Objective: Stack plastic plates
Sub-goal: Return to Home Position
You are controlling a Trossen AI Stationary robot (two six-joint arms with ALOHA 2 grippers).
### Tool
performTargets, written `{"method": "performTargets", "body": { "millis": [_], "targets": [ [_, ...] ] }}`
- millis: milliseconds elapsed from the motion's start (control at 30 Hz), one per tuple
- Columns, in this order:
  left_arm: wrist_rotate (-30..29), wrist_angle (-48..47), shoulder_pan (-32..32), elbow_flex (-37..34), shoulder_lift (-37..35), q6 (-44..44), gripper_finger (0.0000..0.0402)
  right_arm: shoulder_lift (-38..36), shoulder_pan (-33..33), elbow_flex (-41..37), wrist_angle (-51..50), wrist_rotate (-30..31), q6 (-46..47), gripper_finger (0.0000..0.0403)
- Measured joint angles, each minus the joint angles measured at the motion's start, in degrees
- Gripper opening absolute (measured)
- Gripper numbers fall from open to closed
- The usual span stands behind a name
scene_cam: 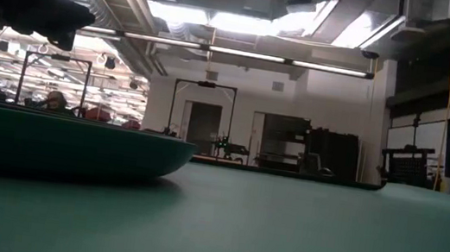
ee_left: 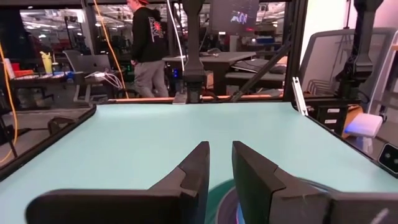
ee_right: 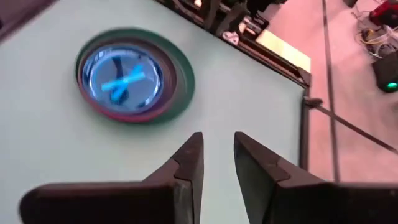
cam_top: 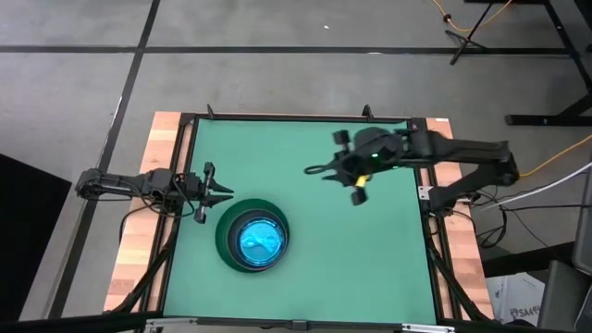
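Under the cyan plate (cam_top: 257,240) most plates (cam_top: 225,231) hide; left hand (cam_top: 229,195) and right hand (cam_top: 313,170) gape slightly, empty.

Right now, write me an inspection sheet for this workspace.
Surface: green mat, bare except for one stack.
Job's things: plates nested in one stack, dark green at the bottom, cyan on top, near the left arm.
Clutter: nothing seen.
Grippers: left gripper beside the stack, right gripper raised over the mat; both slightly open and empty.
Cables: orange cable on the floor beyond the table.
Surroundings: person standing by desks behind the table.
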Motion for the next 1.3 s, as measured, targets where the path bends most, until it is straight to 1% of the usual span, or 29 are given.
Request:
{"method": "performTargets", "body": {
  "millis": [233, 367, 500, 633, 700, 833, 967, 1133, 1300],
  "targets": [
    [0.23, -0.01, 0.0, 0.0, 0.0, -3.7, 0.0062, -8.33, 0.0, 0.0, -11.95, 5.26, -1.29, 0.0081],
    [0.24, -0.01, 0.0, 0.0, 0.0, -4.48, 0.0062, -12.55, 0.0, 0.0, -16.35, 9.09, -1.32, 0.0081],
    [0.23, -0.01, 0.0, 0.0, 0.0, -4.52, 0.0062, -16.37, 0.0, 0.0, -18.88, 12.18, -2.19, 0.0081],
    [0.23, -0.01, 0.0, 0.0, 0.0, -4.5, 0.0062, -19.74, 0.0, -0.07, -20.02, 12.46, -4.96, 0.0081],
    [0.23, -0.01, 0.0, 0.0, 0.0, -4.49, 0.0062, -21.76, 0.0, -1.47, -18.79, 12.45, -6.8, 0.0081],
    [0.23, -0.01, 0.0, 0.0, 0.0, -4.5, 0.0062, -26.88, 0.0, -8.45, -14.31, 12.43, -9.1, 0.0081],
    [0.23, -0.01, 0.0, 0.0, 0.0, -4.5, 0.0062, -33.08, 0.0, -19.01, -8.19, 12.36, -9.16, 0.0081],
    [0.23, -0.01, 0.0, 0.0, 0.0, -4.5, 0.0062, -42.43, 0.0, -31.83, -0.13, 11.07, -8.04, 0.0081],
    [0.23, -0.01, 0.0, 0.0, 0.02, -4.5, 0.0062, -51.37, 0.0, -41.61, 6.27, 9.78, -4.7, 0.0081]
  ]
}}
